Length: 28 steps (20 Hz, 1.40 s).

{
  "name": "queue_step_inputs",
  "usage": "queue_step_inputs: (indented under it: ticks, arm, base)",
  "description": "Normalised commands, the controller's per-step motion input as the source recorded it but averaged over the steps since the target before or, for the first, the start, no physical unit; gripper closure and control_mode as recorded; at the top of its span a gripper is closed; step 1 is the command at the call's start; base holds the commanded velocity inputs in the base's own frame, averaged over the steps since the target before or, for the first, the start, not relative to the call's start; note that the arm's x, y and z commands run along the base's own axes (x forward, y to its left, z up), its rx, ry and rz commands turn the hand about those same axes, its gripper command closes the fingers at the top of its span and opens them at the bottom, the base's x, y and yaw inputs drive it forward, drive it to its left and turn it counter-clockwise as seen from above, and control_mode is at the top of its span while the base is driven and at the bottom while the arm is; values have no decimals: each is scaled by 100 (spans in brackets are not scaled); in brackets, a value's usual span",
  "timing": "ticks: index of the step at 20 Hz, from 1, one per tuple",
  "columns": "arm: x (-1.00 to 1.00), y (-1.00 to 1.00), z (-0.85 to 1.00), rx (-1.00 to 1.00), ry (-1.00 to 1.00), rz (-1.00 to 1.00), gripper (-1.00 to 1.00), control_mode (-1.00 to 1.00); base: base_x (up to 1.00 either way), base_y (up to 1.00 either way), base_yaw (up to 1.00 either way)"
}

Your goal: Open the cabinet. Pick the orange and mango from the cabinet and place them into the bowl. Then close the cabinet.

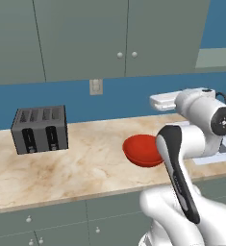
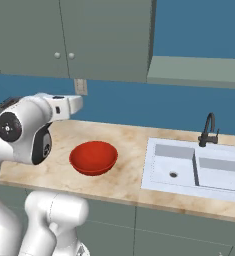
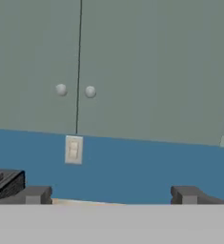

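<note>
The grey-green cabinet (image 1: 126, 38) (image 2: 64, 35) (image 3: 80, 57) hangs over the counter, both tall doors shut. Its two pale knobs (image 3: 61, 89) sit side by side at the centre seam. With the doors shut, the orange and the mango are hidden. The glossy red bowl (image 1: 141, 150) (image 2: 93, 157) stands empty on the marble counter. My gripper (image 3: 111, 194) (image 1: 154, 102) (image 2: 79, 103) is held above the bowl, below the doors and well short of them. It points at the wall, open, with nothing between its fingers.
A grey toaster (image 1: 40, 129) (image 3: 4, 183) stands on the counter to the left. A sink (image 2: 194, 165) with a dark faucet (image 2: 208, 130) lies to the right. A wall outlet (image 1: 95, 87) (image 3: 73, 149) sits under the cabinet. Low drawers (image 1: 37, 226) line the counter front.
</note>
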Motion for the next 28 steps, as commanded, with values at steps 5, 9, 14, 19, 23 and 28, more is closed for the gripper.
queue_step_inputs:
  ticks: [5, 9, 14, 19, 23, 28]
  arm:
    - [0, 7, 46, 0, -22, 0, -100, -100]
    - [4, 6, 49, 0, -17, 0, -100, -100]
    - [11, 12, 48, 0, -13, 0, -100, -100]
    - [30, 23, 29, 4, -3, 0, -100, -100]
    - [48, 28, 4, 4, 3, 0, -100, -100]
    - [51, 16, 0, 0, 14, 0, -100, -100]
  base:
    - [0, 0, 0]
    - [0, 0, 0]
    - [0, 0, 0]
    - [0, 0, 0]
    - [0, 0, 0]
    - [0, 0, 0]
